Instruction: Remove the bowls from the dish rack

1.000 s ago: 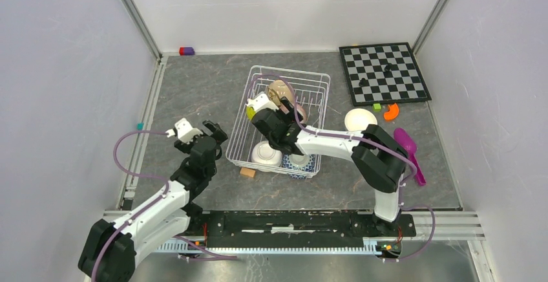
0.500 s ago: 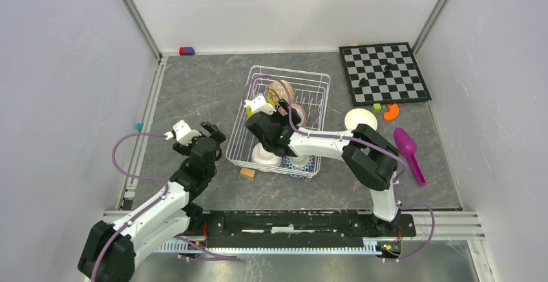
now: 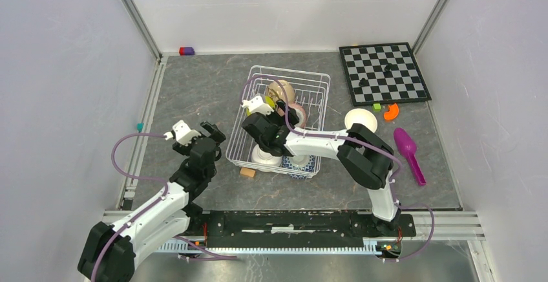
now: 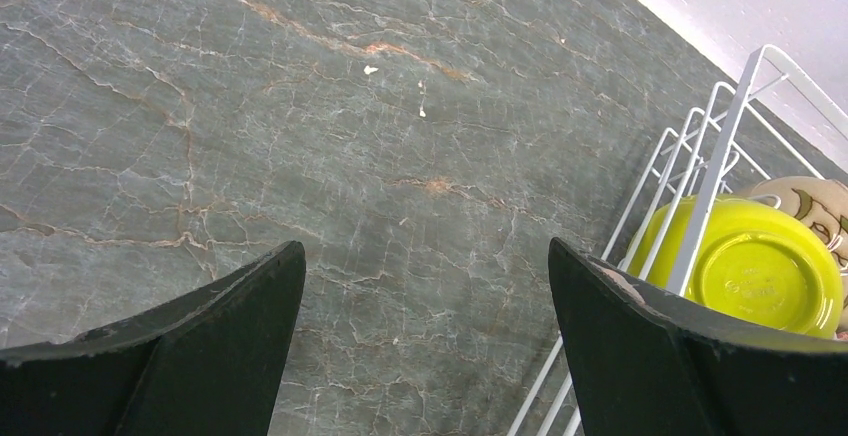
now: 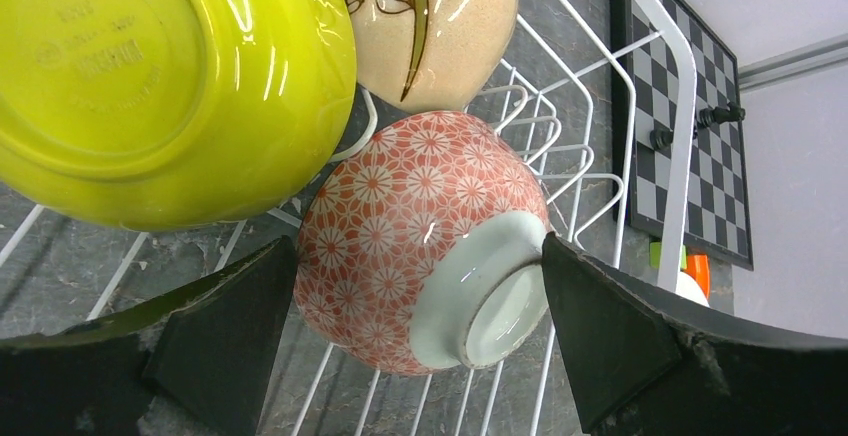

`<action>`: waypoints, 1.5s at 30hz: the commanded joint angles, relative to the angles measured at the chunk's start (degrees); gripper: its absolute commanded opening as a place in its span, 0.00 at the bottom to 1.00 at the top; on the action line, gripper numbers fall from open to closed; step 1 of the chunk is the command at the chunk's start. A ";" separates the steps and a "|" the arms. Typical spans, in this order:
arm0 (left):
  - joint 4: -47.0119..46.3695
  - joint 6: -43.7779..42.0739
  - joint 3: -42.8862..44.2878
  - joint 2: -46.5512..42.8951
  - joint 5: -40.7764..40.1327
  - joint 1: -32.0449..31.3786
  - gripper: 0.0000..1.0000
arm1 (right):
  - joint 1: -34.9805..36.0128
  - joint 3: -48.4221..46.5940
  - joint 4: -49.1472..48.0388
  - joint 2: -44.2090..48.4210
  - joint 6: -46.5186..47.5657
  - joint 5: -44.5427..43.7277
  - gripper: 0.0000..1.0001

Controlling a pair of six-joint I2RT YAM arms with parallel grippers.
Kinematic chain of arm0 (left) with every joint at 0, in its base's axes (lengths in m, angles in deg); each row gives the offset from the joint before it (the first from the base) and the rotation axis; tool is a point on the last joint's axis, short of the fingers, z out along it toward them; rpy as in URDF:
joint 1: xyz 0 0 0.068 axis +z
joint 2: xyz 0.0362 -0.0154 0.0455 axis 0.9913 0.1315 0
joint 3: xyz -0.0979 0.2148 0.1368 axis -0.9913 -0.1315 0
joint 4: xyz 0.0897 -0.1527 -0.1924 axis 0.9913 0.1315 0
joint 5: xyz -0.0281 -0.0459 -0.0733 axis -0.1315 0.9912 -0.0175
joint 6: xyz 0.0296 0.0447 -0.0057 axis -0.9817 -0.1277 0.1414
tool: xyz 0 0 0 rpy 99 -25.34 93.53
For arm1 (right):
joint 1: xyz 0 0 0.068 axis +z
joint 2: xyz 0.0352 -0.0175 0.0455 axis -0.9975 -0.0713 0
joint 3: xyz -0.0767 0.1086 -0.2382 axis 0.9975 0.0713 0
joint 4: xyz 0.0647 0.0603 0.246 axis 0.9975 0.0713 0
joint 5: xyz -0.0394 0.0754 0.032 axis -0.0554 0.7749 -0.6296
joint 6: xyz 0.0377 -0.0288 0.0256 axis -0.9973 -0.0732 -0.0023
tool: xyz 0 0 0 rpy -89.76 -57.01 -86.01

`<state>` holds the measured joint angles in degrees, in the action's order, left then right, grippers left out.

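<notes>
Black right gripper (image 5: 418, 256): stood spread wide, nothing held; straddled the pink bowl (image 5: 400, 196), one finger on each side, neither visibly touching it.
Pink bowl: lay tipped on its side among the tines of the dish rack (image 5: 682, 106), just beside the yellow-green bowl (image 5: 170, 76).
Facing: turned its white foot ring toward the wrist camera and a little to the right; mouth pointed away, out of sight.
Long axis: none to speak of, being round; foot-to-mouth line ran away from the camera, widest girth lay across the gap between the fingers.
Step in hand: judged to be lining up a grasp on the pink bowl.
Doing it well: called for pushing in until the pads sat past the widest girth, then closing slowly, the glazed curve looking likely to slip; called for a straight lift clear of the tines and the yellow-green neighbour before any swing.
Tan bowl (image 5: 440, 26): leaned behind both, deeper in the rack.
Near end of rack: held a white bowl (image 3: 265, 156) and a blue-and-white bowl (image 3: 300, 163).
Table (image 3: 194, 88): carried another white bowl (image 3: 360, 119) right of the rack.
Left gripper (image 4: 425, 251): hung wide apart and empty over bare grey stone, left of the rack.
</notes>
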<state>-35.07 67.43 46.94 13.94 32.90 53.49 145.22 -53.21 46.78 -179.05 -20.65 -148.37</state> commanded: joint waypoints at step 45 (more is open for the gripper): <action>-1.88 0.44 -0.44 -1.97 -1.84 0.25 0.96 | -2.15 10.00 -2.57 9.43 -4.44 -2.66 0.75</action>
<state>-35.05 67.40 46.85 12.60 32.90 53.49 144.57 -43.92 45.18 -173.54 -25.69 -153.38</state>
